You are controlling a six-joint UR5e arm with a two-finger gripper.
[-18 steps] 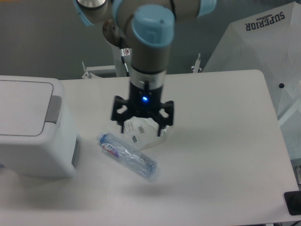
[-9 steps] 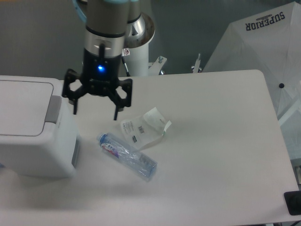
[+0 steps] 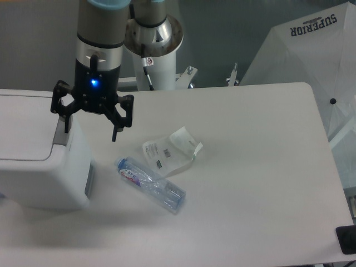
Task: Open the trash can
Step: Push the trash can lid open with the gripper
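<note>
The trash can (image 3: 39, 161) is seen at the left edge of the frame, standing on the white surface (image 3: 261, 167); its flat lid (image 3: 25, 125) is shut, so nothing of its inside is shown. A grey tab (image 3: 60, 132) is set at the lid's right rim. The gripper (image 3: 90, 129) is held above that rim, its jaws spread wide and holding nothing; one fingertip (image 3: 66, 127) is seen over the tab, and contact cannot be told. A clear plastic bottle (image 3: 150, 185) is laid on its side near the middle of the frame, with a crumpled white wrapper (image 3: 169, 152) just beside it. A white umbrella (image 3: 311, 61) is seen at the upper right.
</note>
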